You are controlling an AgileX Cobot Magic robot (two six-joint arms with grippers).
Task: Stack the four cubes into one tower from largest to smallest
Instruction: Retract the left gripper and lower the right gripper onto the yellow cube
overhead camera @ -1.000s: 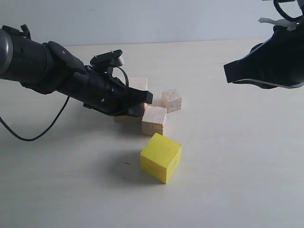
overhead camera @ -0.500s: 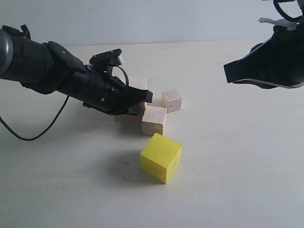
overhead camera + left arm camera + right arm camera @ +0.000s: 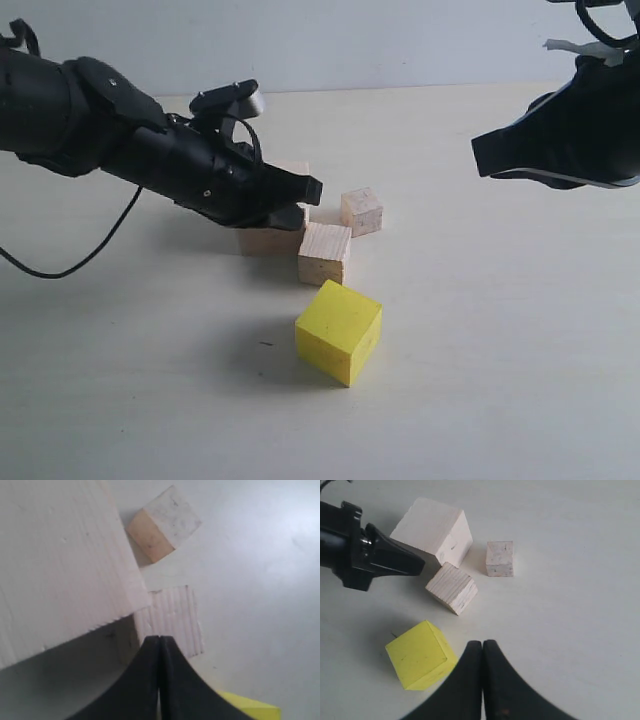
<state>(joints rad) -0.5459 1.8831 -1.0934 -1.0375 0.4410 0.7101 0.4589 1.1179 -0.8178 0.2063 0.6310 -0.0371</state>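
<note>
Four cubes sit unstacked on the pale table (image 3: 520, 350). The large wooden cube (image 3: 432, 530) is at the left of the group in the exterior view. The medium wooden cube (image 3: 324, 253) is just beside its front corner, and the small wooden cube (image 3: 361, 211) lies near both, a little to the right. The yellow cube (image 3: 338, 331) stands apart, nearer the exterior camera, turned corner-on. No cube rests on another. The left end effector (image 3: 308, 190), jaws pressed together and holding nothing, hangs low by the large wooden cube and hides part of it from the exterior camera; whether it touches the wood cannot be told. That arm's wrist view shows the closed tips pointing past the large cube's edge toward the medium cube's ribbed top. The right end effector (image 3: 481, 650), also closed and empty, hovers raised at the right side, well apart from all four cubes
</note>
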